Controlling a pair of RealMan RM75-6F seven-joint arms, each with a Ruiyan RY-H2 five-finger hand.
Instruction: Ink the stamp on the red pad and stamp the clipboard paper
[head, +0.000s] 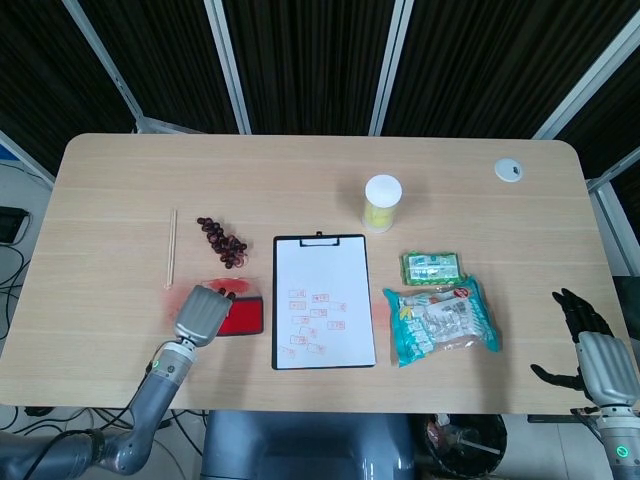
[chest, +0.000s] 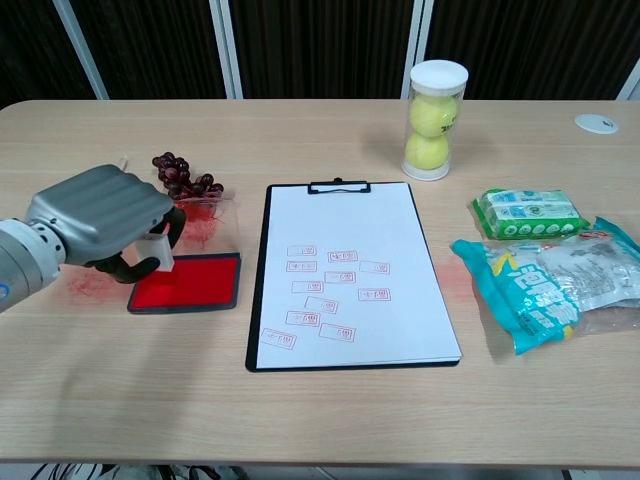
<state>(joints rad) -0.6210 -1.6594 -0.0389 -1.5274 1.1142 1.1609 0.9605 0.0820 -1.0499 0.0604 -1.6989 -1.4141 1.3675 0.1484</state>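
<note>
My left hand (chest: 100, 215) (head: 200, 314) grips a small white stamp (chest: 157, 252), held just above the left end of the red ink pad (chest: 188, 283) (head: 240, 315); part of the stamp is hidden by the fingers. To the right lies the black clipboard (chest: 350, 276) (head: 323, 301) with white paper bearing several red stamp marks on its lower half. The clear pad lid (chest: 205, 217) stands behind the pad. My right hand (head: 583, 341) hangs open over the table's front right corner, seen only in the head view.
Dark grapes (chest: 183, 173) lie behind the pad. A tennis ball tube (chest: 435, 119) stands beyond the clipboard. A green packet (chest: 529, 212) and a teal snack bag (chest: 550, 285) lie right. A wooden stick (head: 172, 247) lies at the left and a white disc (head: 509, 169) at the far right.
</note>
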